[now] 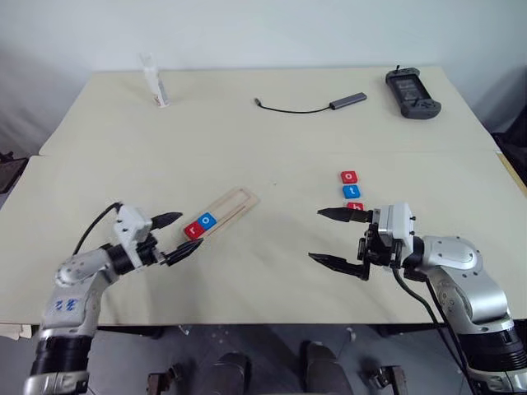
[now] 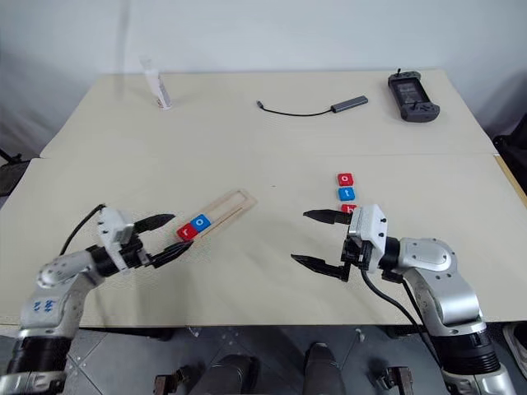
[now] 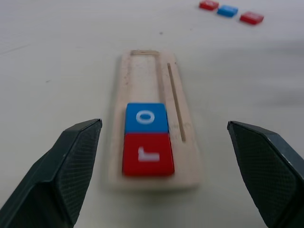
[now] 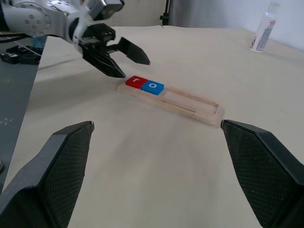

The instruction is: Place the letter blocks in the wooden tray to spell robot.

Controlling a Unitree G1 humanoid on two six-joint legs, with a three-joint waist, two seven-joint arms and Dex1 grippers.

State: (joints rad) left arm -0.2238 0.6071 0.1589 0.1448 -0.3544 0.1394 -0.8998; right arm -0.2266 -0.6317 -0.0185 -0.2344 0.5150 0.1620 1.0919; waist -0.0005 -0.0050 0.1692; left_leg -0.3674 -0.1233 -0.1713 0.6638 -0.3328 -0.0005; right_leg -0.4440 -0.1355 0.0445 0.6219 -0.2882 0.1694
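The wooden tray (image 1: 236, 201) lies slanted on the table at the centre left. A red r block (image 1: 193, 231) and a blue o block (image 1: 207, 220) sit side by side in its near end. My left gripper (image 1: 176, 235) is open, just short of that end, its fingertips either side of the r block without touching it. To the right, a red o block (image 1: 349, 176) and a blue t block (image 1: 351, 191) lie in a row on the table. A third red block (image 1: 355, 206) is partly hidden behind my right gripper (image 1: 316, 235). That gripper is open, empty and points left.
At the back of the table stand a white bottle (image 1: 155, 82), a grey adapter with a black cable (image 1: 317, 104) and a black handheld controller (image 1: 412, 92). A seam (image 1: 272, 155) runs across the tabletop behind the tray.
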